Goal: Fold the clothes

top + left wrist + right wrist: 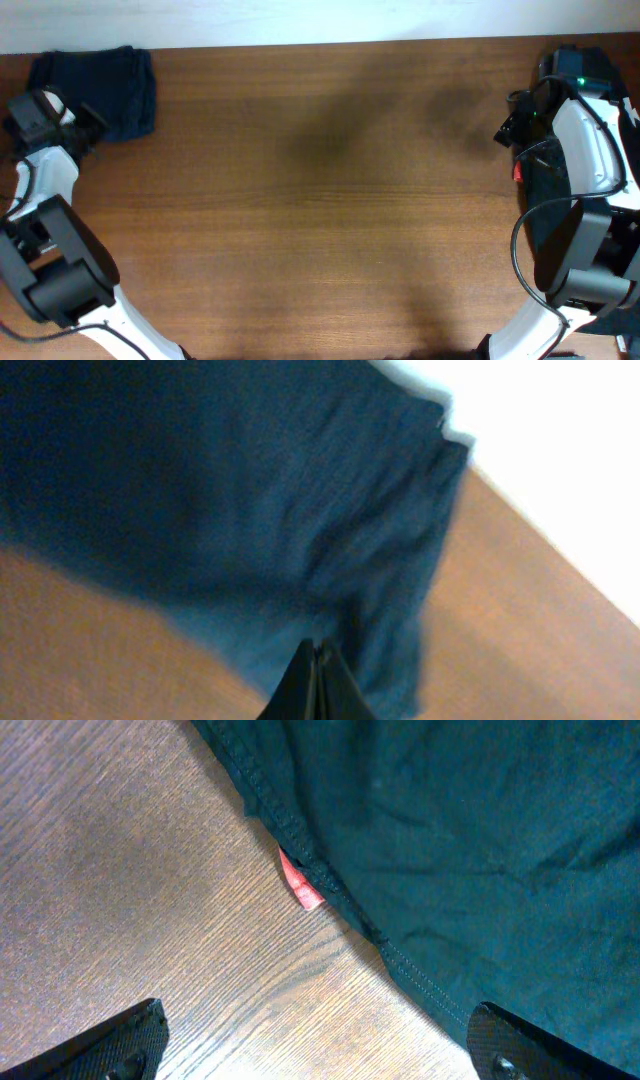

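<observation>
A folded navy-blue cloth (pixel 95 88) lies at the table's far left corner and fills the blurred left wrist view (pixel 230 510). My left gripper (pixel 88 128) is at its near left edge. Its fingers (pixel 318 665) are pressed together, their tips over the cloth's edge, with no cloth visibly between them. A darker garment (pixel 552 215) lies at the right edge under my right arm, with a red tag (pixel 518 172). In the right wrist view its stitched hem (pixel 450 870) and the tag (pixel 298 885) show. My right gripper (pixel 512 128) is open (pixel 320 1050) above bare wood beside the hem.
The brown wooden table (pixel 320 200) stretches between the two arms. A white wall strip (pixel 300 20) runs along the far edge. The arms reach in from the near edge, well inward of the corners.
</observation>
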